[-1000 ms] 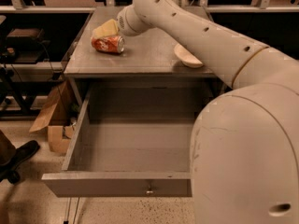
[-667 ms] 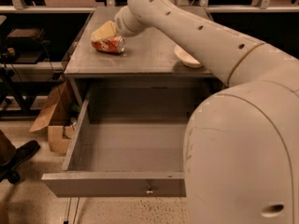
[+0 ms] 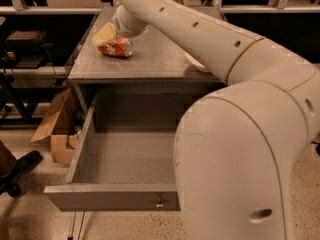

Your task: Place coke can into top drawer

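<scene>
Nearest to the camera is the wide grey top drawer (image 3: 112,198) with a flat front panel and one small metal knob (image 3: 160,203). It is pulled fully out, and the part of its inside that shows has nothing in it. The right part is covered by the big cream-white robot arm (image 3: 235,149), which rises in front of it and reaches away over the cabinet. On the floor to the left of the drawer lies a brown cardboard box (image 3: 52,129). Behind the drawer is the grey worktop (image 3: 155,59). Near its right edge, a cream-white round bowl (image 3: 196,64) shows only partly behind the arm. Further back, close to the left edge and about halfway between the near and the far edge, the small red-orange coke can (image 3: 118,48) lies on its side on the worktop. The pincer (image 3: 106,35) is close to the can, on its left and upper side, and does not touch it. I cannot tell if the pincer is wide or narrow, but it is not holding the can. By my judgement the task is at an early stage: the drawer is open and the pincer is still approaching the can. Lifting the can, carrying it toward the near edge and putting it down inside the drawer are not yet done.
</scene>
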`<state>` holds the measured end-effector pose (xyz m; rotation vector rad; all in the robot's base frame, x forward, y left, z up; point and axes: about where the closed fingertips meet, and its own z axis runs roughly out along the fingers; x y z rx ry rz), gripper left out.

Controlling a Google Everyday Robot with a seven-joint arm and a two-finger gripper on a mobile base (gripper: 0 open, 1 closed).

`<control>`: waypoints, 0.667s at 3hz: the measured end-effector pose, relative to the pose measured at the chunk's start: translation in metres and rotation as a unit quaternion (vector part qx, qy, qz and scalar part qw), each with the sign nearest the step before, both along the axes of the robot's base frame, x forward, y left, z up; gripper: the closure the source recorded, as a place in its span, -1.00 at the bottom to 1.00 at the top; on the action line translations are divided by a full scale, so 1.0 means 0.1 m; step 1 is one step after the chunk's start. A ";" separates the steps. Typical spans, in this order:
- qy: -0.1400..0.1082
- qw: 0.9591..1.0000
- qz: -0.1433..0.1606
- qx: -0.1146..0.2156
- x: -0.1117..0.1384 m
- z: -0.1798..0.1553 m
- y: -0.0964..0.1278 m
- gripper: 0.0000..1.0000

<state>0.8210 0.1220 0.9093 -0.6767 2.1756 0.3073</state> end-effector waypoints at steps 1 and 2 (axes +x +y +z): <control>0.001 1.000 0.004 -0.015 0.04 0.00 0.08 -1.00; 0.020 0.999 0.008 -0.026 0.17 -0.16 0.16 -1.00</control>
